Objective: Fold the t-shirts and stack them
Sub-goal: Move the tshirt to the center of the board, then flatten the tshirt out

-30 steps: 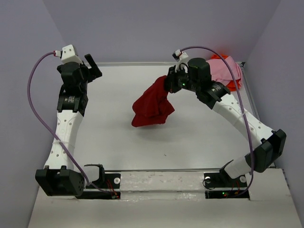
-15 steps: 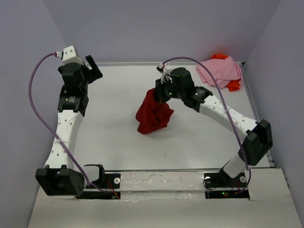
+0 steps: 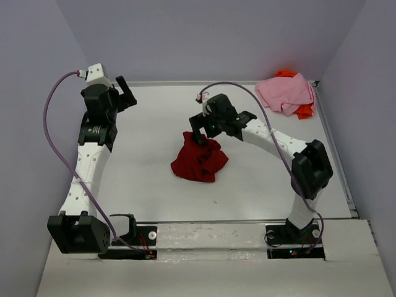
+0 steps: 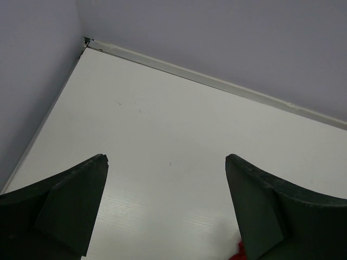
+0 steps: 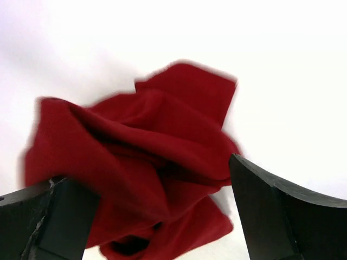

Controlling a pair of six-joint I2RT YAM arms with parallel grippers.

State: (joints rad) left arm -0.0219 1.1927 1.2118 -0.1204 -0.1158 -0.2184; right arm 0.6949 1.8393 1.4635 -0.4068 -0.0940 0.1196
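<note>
Red shirt (image 3: 199, 162) now lies in a crumpled heap in the middle of the table (image 3: 154, 130). A moment ago it hung from the right gripper (image 3: 200, 135). Now those fingers are wide apart just above it, so it has been dropped. The left gripper (image 3: 125, 93), far left, is open and empty. The pink shirt (image 3: 286, 93) and orange shirt (image 3: 303, 112) wait far right. No folding is done yet.

We see a flat white table (image 3: 148, 185) between plain pale purple walls (image 3: 204, 37), with a thin metal strip (image 4: 217, 84) along its far edge.
</note>
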